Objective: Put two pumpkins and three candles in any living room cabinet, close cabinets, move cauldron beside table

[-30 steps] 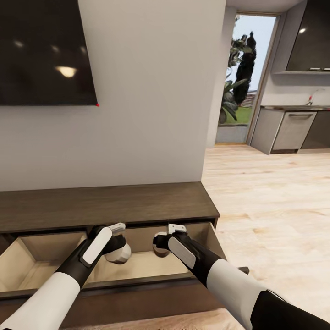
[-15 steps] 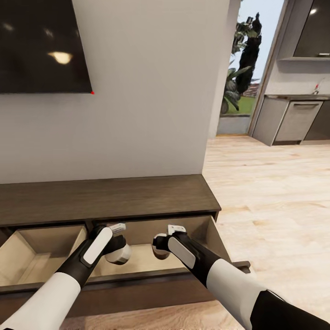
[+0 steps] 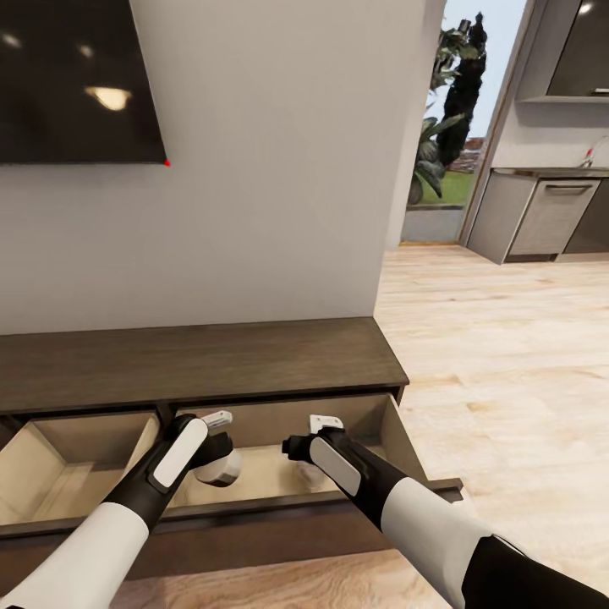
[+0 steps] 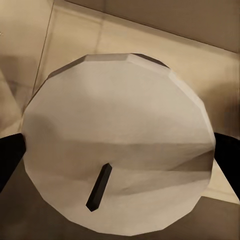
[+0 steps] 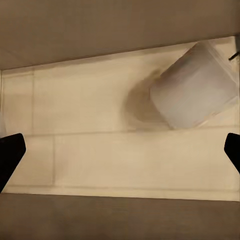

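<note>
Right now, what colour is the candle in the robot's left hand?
Pale grey-white, with a tiny dark wick. The candle shows best in the left wrist view, held by the left gripper.

The pulled-out pale-lined drawer (image 3: 385,427) of the long dark-brown wood cabinet (image 3: 194,364) lies open from above, its floor bare beside a fallen pale grey-white candle (image 5: 194,85).

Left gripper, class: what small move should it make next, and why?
Probably open the jaws. The left gripper holds a candle over the open drawer of the cabinet, while the right gripper stands open above another candle lying inside.
</note>
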Motion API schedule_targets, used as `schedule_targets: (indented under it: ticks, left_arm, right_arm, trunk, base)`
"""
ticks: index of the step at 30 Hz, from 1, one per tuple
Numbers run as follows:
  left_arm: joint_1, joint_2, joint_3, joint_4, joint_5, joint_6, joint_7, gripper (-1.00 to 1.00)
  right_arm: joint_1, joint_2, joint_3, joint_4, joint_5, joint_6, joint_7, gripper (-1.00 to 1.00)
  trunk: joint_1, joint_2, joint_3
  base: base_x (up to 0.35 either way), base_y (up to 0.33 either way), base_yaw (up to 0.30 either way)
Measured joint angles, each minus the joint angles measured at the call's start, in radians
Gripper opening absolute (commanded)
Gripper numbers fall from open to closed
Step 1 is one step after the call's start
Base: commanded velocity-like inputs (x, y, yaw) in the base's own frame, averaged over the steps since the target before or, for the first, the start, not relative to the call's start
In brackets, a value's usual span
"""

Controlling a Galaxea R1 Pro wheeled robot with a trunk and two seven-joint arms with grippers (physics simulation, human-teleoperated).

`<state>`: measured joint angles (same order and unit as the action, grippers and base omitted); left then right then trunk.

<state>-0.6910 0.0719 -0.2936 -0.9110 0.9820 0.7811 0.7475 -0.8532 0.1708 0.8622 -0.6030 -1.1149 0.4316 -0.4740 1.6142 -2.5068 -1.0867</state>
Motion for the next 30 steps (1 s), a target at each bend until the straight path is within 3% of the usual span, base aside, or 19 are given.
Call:
schedule_targets:
  ticks: [3, 4, 12, 25, 30]
  left_arm:
    - [0.0, 0.0, -0.001, 0.0, 0.0, 0.0, -0.002, -1.0]
    - [0.0, 0.0, -0.001, 0.0, 0.0, 0.0, -0.002, 1.0]
    - [0.0, 0.001, 0.002, -0.006, 0.0, 0.0, -0.004, 1.0]
    - [0.0, 0.001, 0.011, -0.022, 0.0, -0.001, 0.001, 1.0]
    - [0.0, -0.001, 0.011, -0.022, 0.001, -0.001, 0.001, 1.0]
  right_arm:
    - [0.0, 0.0, 0.0, 0.0, 0.0, 0.0, 0.0, 1.0]
    - [0.0, 0.0, 0.0, 0.0, 0.0, 0.0, 0.0, 1.0]
    - [0.0, 0.0, 0.0, 0.0, 0.0, 0.0, 0.0, 1.0]
    - [0.0, 0.0, 0.0, 0.0, 0.001, -0.001, 0.0, 1.0]
    - [0.0, -0.001, 0.0, 0.0, 0.001, -0.002, 0.0, 1.0]
  trunk:
    - [0.0, 0.0, 0.0]
    - [0.0, 0.0, 0.0]
    - [0.0, 0.0, 0.0]
    - [-0.006, 0.003, 0.05]
    - [-0.008, 0.004, 0.07]
  base:
    - [0.0, 0.0, 0.0]
    - [0.0, 0.0, 0.0]
    - [0.0, 0.0, 0.0]
    - [-0.001, 0.0, 0.0]
    - [-0.187, 0.0, 0.0]
